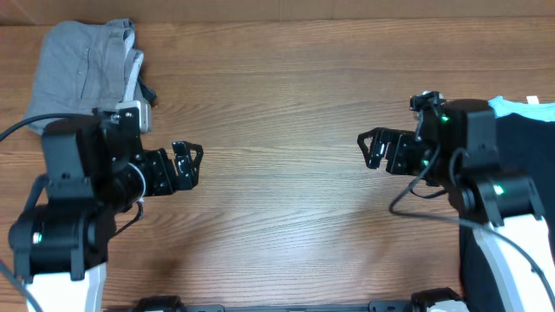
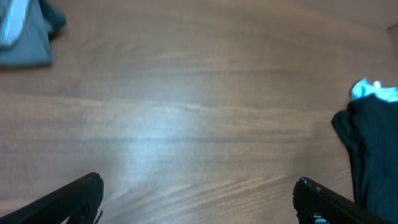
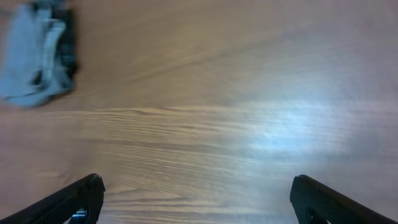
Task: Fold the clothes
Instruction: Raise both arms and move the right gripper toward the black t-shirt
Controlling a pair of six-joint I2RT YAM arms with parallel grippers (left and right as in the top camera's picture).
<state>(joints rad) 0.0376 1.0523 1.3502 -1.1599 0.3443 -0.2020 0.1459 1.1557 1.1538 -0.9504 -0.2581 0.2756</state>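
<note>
A folded grey garment (image 1: 82, 69) lies at the table's (image 1: 277, 95) far left corner. A black garment (image 1: 533, 143) and a light blue garment (image 1: 520, 108) lie at the right edge. Between them, the left gripper (image 1: 196, 163) and right gripper (image 1: 364, 149) face each other, jaws spread wide, gripping nothing.

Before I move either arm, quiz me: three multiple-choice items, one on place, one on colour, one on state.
1. Where does the grey garment lie, seen from overhead? A mid-table; B upper left; C under the right arm.
2. What colour peeks beside the black garment? A red; B yellow; C light blue.
3. The left end effector and right end effector are: A both open, empty; B both shut; C left shut on fabric.
Answers: B, it sits far upper left on the table; C, a light blue scrap shows at its edge; A, both stand spread over bare wood.
</note>
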